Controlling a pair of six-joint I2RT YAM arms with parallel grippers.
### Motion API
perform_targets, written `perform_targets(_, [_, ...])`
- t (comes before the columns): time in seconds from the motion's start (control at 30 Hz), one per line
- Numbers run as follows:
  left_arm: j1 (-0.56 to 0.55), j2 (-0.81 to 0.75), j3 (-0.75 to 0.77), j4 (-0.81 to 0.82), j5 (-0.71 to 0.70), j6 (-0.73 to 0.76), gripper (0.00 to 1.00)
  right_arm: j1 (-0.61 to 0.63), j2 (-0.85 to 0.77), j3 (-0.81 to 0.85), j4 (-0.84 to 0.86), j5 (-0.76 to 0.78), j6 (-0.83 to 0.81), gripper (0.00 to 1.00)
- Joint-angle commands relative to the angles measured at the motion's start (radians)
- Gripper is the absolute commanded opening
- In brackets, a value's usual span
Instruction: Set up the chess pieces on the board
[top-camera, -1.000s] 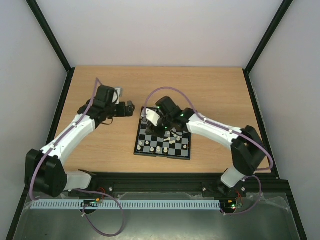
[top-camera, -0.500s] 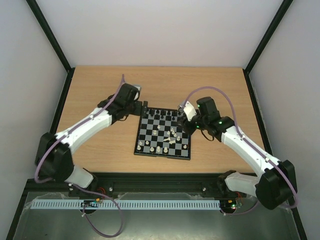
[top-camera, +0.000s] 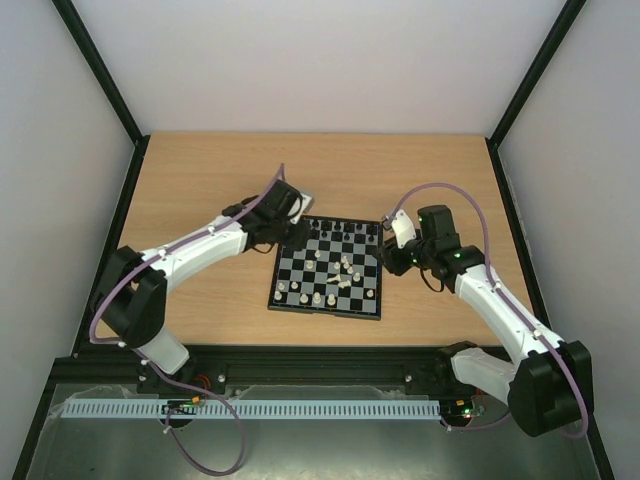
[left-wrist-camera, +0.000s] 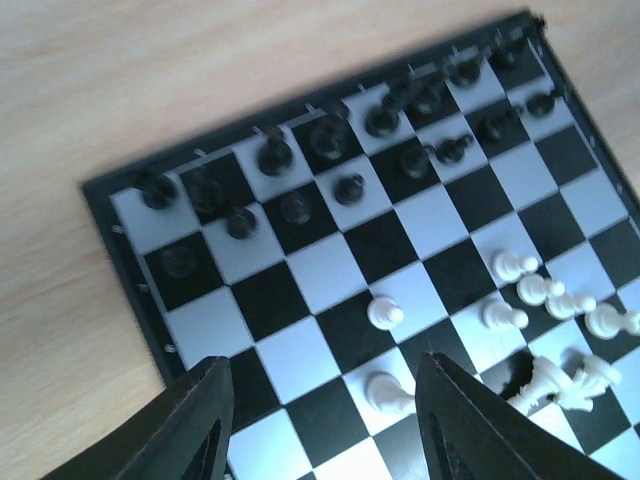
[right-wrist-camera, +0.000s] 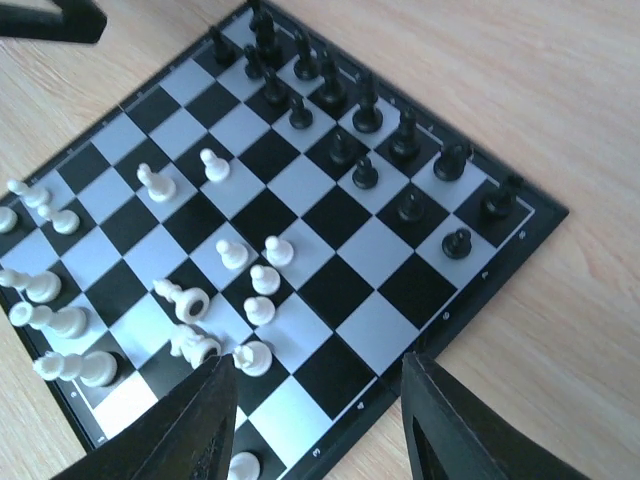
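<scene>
The board (top-camera: 325, 309) lies mid-table, black and pale checks with a black rim. Black chess pieces (top-camera: 335, 229) stand along its far rows. White pieces (top-camera: 318, 297) stand near the front, and a loose cluster (top-camera: 346, 270) sits right of centre, some toppled (right-wrist-camera: 186, 301). My left gripper (top-camera: 301, 229) hovers over the board's far left corner, open, nothing between its fingers (left-wrist-camera: 196, 423); white pawns (left-wrist-camera: 385, 313) stand just ahead. My right gripper (top-camera: 389, 259) is at the board's right edge, open and empty (right-wrist-camera: 315, 428), above bare squares (right-wrist-camera: 345, 290).
The wooden table (top-camera: 200, 180) extends around the board on all sides. Black frame posts (top-camera: 110, 90) and pale walls enclose it. A dark rail (top-camera: 320, 352) runs along the near edge. The left arm's tip (right-wrist-camera: 50, 20) shows past the board's far corner.
The left arm swung right from the bare table to the board's far left corner, its jaws narrowing. The right arm drew back from the board's far left to its right edge, jaws widening.
</scene>
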Motion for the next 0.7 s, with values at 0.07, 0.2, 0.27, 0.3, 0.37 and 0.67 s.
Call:
perform_targets(0.07, [-0.080,0.065,0.010,-0.055,-0.005,0.030,0.56,-0.010,0.022,-0.018,0.021,0.019,-0.020,0.46])
perform_targets(0.2, [-0.083,0.061,0.014,-0.046,0.028,0.025,0.60,-0.036,0.044,-0.028,0.019,0.005,-0.028,0.46])
perform_targets(0.27, [-0.085,0.075,0.045,-0.084,0.021,0.026,0.60,-0.075,0.076,-0.019,0.007,-0.039,-0.019,0.45])
perform_targets(0.3, [-0.086,0.082,0.057,-0.107,0.024,0.029,0.60,-0.096,0.092,-0.014,-0.002,-0.065,-0.011,0.45])
perform_targets(0.37, [-0.093,0.093,0.071,-0.138,0.018,0.032,0.61,-0.125,0.120,-0.001,-0.023,-0.121,0.000,0.44])
perform_targets(0.67, [-0.150,0.127,0.046,-0.143,-0.061,0.054,0.63,-0.131,0.063,0.037,-0.042,-0.185,0.073,0.45])
